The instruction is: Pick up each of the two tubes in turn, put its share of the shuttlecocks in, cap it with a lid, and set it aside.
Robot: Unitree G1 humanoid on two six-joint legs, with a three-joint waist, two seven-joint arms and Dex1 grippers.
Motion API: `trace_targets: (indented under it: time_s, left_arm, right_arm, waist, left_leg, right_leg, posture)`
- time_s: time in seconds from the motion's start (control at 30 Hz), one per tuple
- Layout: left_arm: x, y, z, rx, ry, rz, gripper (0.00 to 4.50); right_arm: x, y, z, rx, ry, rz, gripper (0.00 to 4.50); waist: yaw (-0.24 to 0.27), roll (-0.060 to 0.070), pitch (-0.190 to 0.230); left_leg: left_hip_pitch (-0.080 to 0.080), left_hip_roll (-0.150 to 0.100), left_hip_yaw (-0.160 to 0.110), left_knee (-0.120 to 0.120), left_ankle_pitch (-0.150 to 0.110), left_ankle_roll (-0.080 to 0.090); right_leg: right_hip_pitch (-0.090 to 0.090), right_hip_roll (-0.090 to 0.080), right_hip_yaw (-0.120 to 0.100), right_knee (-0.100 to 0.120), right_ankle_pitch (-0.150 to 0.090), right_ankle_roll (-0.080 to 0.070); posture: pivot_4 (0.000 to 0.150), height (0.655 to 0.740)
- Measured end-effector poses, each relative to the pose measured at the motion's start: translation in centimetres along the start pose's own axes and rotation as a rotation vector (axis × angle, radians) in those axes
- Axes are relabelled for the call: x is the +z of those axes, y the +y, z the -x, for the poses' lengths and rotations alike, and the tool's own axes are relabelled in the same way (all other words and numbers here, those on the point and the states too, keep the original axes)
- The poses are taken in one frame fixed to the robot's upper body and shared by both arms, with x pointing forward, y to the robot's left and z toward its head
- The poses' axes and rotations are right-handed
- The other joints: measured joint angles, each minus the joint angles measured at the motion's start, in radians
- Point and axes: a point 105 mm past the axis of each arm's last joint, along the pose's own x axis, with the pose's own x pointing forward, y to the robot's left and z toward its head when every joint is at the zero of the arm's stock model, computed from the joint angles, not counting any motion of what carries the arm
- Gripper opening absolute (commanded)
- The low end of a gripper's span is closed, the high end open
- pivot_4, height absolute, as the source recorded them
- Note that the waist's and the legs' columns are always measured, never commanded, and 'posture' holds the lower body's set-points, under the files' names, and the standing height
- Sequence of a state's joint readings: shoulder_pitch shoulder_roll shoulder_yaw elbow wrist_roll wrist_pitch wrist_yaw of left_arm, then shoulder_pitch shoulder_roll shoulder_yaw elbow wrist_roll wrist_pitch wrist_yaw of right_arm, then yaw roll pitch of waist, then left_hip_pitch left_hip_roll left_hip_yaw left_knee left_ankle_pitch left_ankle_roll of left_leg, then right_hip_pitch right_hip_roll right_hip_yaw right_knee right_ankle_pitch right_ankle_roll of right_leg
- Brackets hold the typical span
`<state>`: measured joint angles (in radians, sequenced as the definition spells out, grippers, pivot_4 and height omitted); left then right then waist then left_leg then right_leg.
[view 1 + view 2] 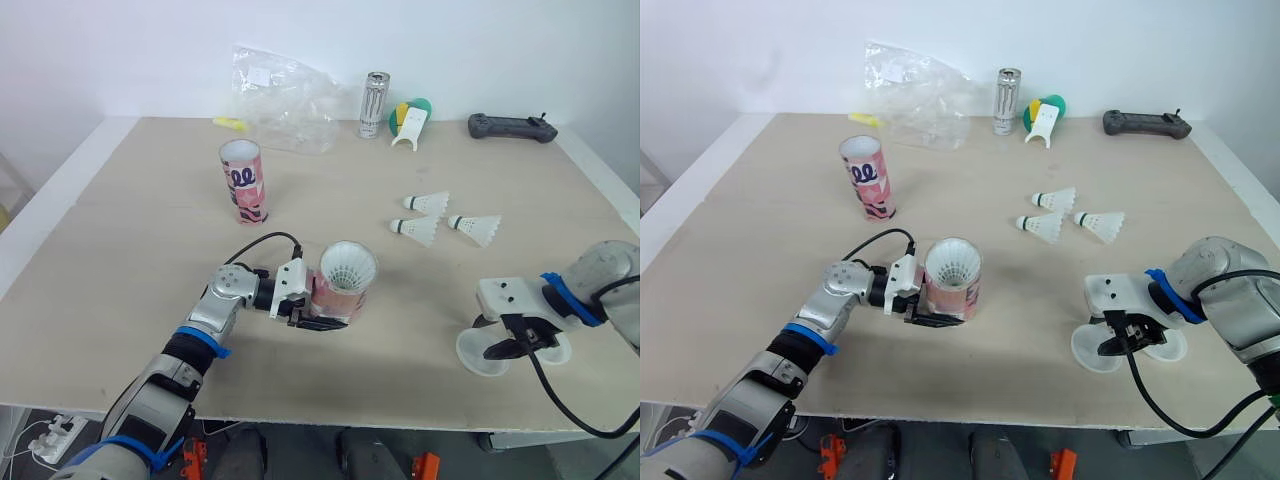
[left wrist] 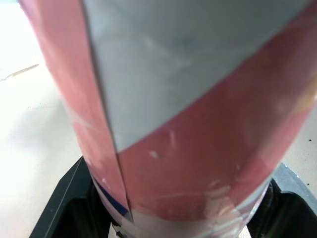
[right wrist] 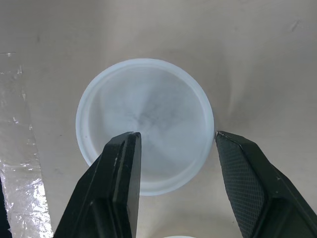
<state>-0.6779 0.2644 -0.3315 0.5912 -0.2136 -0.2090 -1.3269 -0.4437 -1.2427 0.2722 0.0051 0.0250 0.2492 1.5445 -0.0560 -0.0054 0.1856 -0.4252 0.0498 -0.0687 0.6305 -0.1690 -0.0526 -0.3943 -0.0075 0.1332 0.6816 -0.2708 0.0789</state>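
My left gripper (image 1: 320, 314) is shut on the lower part of a pink patterned tube (image 1: 340, 292), held upright near the table's front. White shuttlecock feathers (image 1: 348, 265) fill the tube's mouth. In the left wrist view the tube (image 2: 188, 124) sits between the black fingers (image 2: 69, 198). A second pink tube (image 1: 243, 180) stands upright farther back on the left. Three loose shuttlecocks (image 1: 428, 202) (image 1: 418, 230) (image 1: 476, 228) lie right of centre. My right gripper (image 3: 174, 136) is open just above a translucent lid (image 3: 143, 124), one finger over the lid, the other outside its rim. A second lid (image 1: 556, 350) lies beside it.
A crumpled clear plastic bag (image 1: 285, 95), a silver can (image 1: 374, 104), a green, yellow and white item (image 1: 410, 120) and a black controller (image 1: 512, 126) line the back of the table. The lids lie close to the table's front edge (image 1: 400, 425).
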Motion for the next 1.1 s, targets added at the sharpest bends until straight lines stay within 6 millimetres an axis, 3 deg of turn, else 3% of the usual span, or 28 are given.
trace_targets:
  time_s: [0.37,0.47,0.6,0.63,1.0,1.07,1.1]
  left_arm:
    - [-0.1,-0.3,0.8,-0.037,0.035,0.03,2.81]
    - [0.0,-0.3,0.8,-0.043,0.035,0.028,2.81]
    - [0.0,-0.3,0.8,-0.042,0.039,0.027,2.81]
    - [-0.1,-0.2,0.9,-0.04,0.041,0.03,2.81]
    - [-0.2,-0.1,0.8,-0.04,0.042,0.043,2.81]
    - [-0.2,0.0,0.9,-0.036,0.041,0.045,2.81]
    - [-0.3,0.0,1.1,-0.029,0.04,0.045,2.81]
  right_arm:
    - [0.7,-2.0,0.0,-0.065,-0.008,0.011,2.61]
    - [0.6,-1.8,-0.3,-0.055,-0.011,0.008,1.87]
    - [0.8,-1.6,-0.4,-0.044,-0.011,0.013,0.15]
    - [0.9,-1.5,-0.5,-0.041,-0.013,0.019,0.07]
    - [1.2,-1.0,-0.8,-0.026,-0.017,0.021,0.07]
    - [1.8,-1.2,-0.6,-0.033,-0.042,0.019,0.07]
    - [3.2,-1.8,-0.2,-0.054,-0.091,0.028,0.07]
  waist:
    - [-0.022,0.0,0.0]
    - [-0.022,0.0,0.0]
    - [-0.022,0.0,0.0]
    - [-0.022,-0.001,-0.001]
    - [-0.022,-0.004,-0.003]
    - [-0.024,-0.004,-0.003]
    - [-0.027,-0.004,-0.003]
  left_leg:
    - [0.002,0.0,0.0,-0.008,0.0,0.0]
    - [0.002,0.0,0.0,-0.009,0.0,0.0]
    - [0.003,0.0,0.0,-0.009,0.0,0.0]
    - [0.004,0.0,0.0,-0.009,0.0,0.0]
    - [0.006,0.0,0.0,-0.009,0.0,0.0]
    - [0.006,0.0,0.0,-0.009,0.0,0.0]
    - [0.006,0.0,0.0,-0.009,0.0,0.0]
  right_leg:
    - [0.0,0.0,0.0,0.0,-0.002,0.003]
    - [0.0,0.0,0.0,0.0,-0.003,0.003]
    - [0.001,0.0,0.0,0.0,-0.002,0.003]
    - [0.001,0.0,0.0,0.0,-0.002,0.003]
    - [0.003,0.0,0.0,0.0,-0.004,-0.001]
    - [0.003,0.0,0.0,0.0,-0.004,-0.001]
    - [0.003,0.0,0.0,0.0,-0.003,-0.001]
  posture:
    - [0.15,0.74]
    - [0.15,0.74]
    - [0.15,0.74]
    - [0.15,0.74]
    - [0.15,0.74]
    - [0.15,0.74]
    - [0.15,0.74]
